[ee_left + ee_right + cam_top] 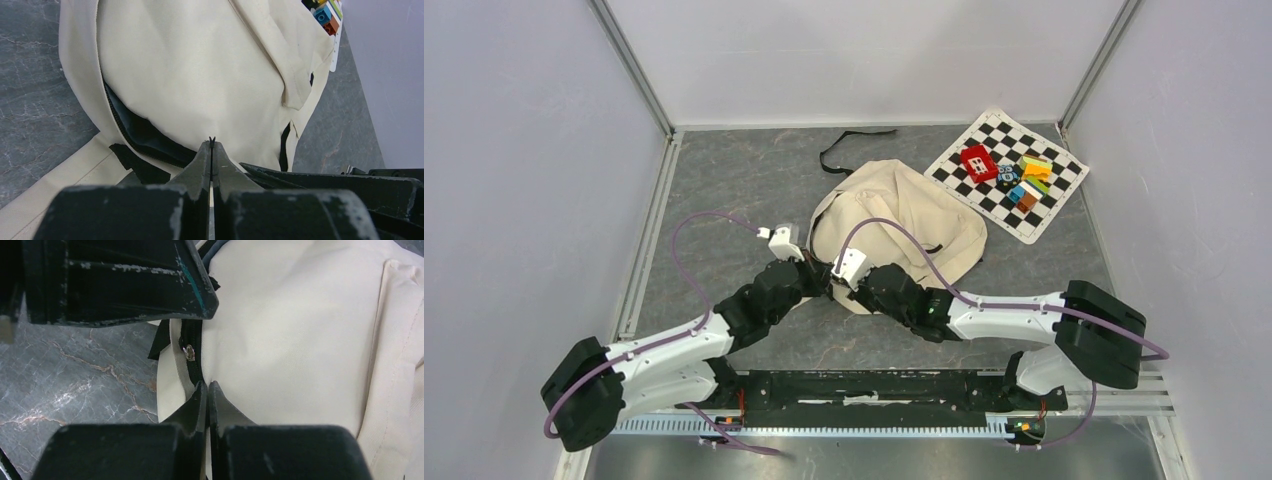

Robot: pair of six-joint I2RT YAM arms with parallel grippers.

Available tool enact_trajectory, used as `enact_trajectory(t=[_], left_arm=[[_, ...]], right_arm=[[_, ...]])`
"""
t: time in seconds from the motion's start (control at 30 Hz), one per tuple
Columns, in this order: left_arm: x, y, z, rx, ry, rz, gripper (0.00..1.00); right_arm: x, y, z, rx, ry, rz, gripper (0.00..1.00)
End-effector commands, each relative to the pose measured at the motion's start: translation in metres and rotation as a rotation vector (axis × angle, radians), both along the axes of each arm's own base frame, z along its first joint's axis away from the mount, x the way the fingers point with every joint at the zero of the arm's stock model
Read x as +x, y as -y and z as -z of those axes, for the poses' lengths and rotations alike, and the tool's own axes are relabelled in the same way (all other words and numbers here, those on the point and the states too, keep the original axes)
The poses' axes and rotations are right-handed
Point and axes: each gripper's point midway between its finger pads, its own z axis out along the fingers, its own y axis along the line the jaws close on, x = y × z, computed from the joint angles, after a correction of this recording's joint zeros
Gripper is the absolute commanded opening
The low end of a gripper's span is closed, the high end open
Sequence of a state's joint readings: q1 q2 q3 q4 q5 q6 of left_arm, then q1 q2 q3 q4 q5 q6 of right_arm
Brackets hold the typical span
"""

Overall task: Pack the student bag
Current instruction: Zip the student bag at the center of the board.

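The cream canvas student bag [914, 215] lies flat mid-table, and its black zipper is partly open onto dark lining [142, 132]. My left gripper [817, 281] is at the bag's near-left edge. Its jaws are shut, with a small black zipper-pull tip [212, 139] sticking out between them. My right gripper [836, 283] is right beside it, shut on the bag's cream edge at the zipper line [196, 365]. A small metal slider [189, 352] sits just beyond its fingertips. The left gripper's body [125, 285] fills the top left of the right wrist view. No books are in view.
A black-and-white checkered mat [1049, 210] at the back right carries a red block [978, 161] and several coloured blocks [1027, 180]. A black strap [849, 143] trails behind the bag. Grey walls enclose the table on the left, back and right.
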State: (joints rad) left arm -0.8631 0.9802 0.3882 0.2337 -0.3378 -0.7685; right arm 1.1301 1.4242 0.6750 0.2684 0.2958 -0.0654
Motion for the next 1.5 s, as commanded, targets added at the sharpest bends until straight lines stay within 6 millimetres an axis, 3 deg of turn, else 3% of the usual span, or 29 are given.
enact_trajectory(t=[0.0,0.37,0.47,0.63,0.93,1.07,1.3,1.47], left_arm=[[0.011,-0.002,-0.029,-0.061,0.039,-0.049,0.02],[0.030,-0.039,-0.029,0.009,0.037,-0.145,0.02],[0.037,-0.045,-0.038,0.015,0.064,-0.148,0.02],[0.053,-0.050,-0.054,0.061,0.102,-0.140,0.02],[0.086,-0.069,-0.049,0.148,0.091,-0.131,0.02],[0.098,-0.062,-0.054,0.142,0.093,-0.076,0.02],[0.116,-0.051,-0.044,0.222,0.064,0.043,0.02],[0.110,-0.033,-0.056,0.123,0.049,0.110,0.02]], right_arm=[[0.008,0.004,-0.014,0.011,0.041,0.049,0.00],[-0.025,0.035,-0.006,0.006,-0.043,-0.011,0.00],[-0.035,0.040,0.001,-0.023,-0.079,-0.040,0.00],[-0.048,0.046,0.007,-0.056,-0.121,-0.075,0.00],[-0.077,0.056,0.010,-0.055,-0.213,-0.130,0.00],[-0.090,0.055,0.009,-0.042,-0.254,-0.164,0.00],[-0.111,0.054,0.000,-0.021,-0.291,-0.224,0.00],[-0.105,0.053,-0.018,0.036,-0.285,-0.165,0.00]])
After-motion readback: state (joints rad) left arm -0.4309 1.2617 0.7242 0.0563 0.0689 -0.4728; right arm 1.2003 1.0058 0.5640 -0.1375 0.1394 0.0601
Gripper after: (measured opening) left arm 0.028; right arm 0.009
